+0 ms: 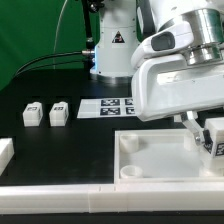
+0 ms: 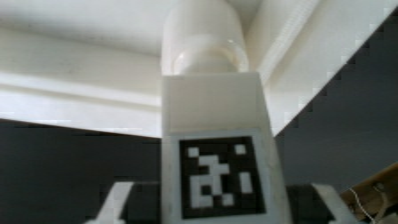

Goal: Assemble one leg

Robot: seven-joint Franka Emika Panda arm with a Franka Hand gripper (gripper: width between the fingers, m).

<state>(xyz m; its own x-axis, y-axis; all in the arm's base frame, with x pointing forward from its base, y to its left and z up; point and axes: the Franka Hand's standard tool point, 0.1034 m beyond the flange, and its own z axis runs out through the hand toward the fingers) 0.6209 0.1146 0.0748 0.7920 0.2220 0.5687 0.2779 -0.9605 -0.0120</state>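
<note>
Two fingers of the tool [image 2: 217,205] pinched the leg [image 2: 214,120], tag facing the wrist camera. Its tip was at a tray [image 1: 135,150] corner, near the surface [image 1: 50,85] edge on the exterior view's right; contact unclear. Other legs [image 1: 32,113] stood toward the opposite edge, beside the marker board [image 1: 108,105].

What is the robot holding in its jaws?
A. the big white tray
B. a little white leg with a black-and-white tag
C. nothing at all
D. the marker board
B: in the wrist view the tagged white leg sits clamped between the jaws of the gripper, while the tray lies ungripped beneath.
</note>
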